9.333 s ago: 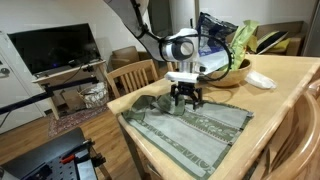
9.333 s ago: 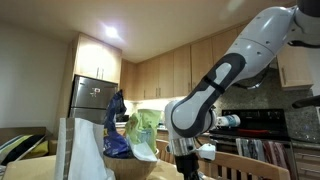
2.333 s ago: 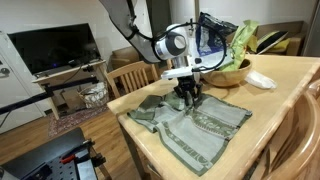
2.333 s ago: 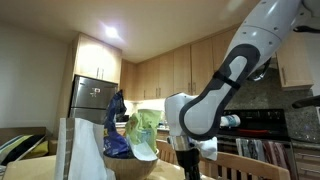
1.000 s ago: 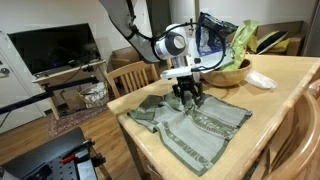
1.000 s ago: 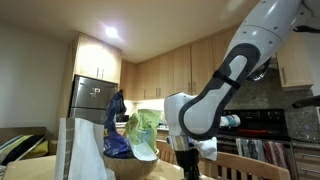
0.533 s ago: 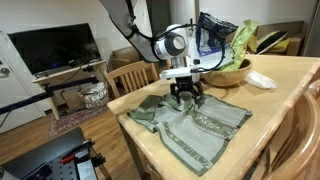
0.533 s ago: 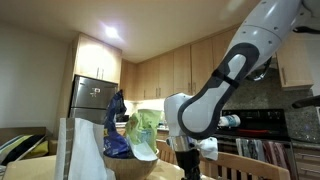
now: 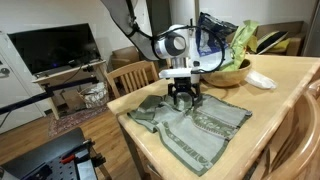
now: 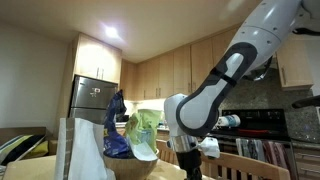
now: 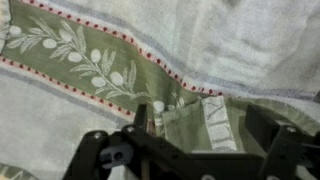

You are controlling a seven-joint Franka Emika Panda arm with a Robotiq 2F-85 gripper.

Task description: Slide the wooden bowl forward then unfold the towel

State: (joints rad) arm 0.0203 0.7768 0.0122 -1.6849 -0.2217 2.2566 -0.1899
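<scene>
Pale wooden table (image 9: 290, 90) carries the grey-green towel (image 9: 215, 120), rumpled at its nine o'clock edge, its woven stripe patterned with olive sprigs. Black end effector (image 9: 185, 101) stands over it, jaws spread wide, gripping nothing. Round wooden bowl (image 9: 232, 72) sits at two o'clock.

Both exterior views share the arm (image 9: 178, 45); wrist view hugs the towel (image 11: 90, 60).

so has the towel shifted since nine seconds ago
Yes: the towel now reaches less far toward the table near edge.
</scene>
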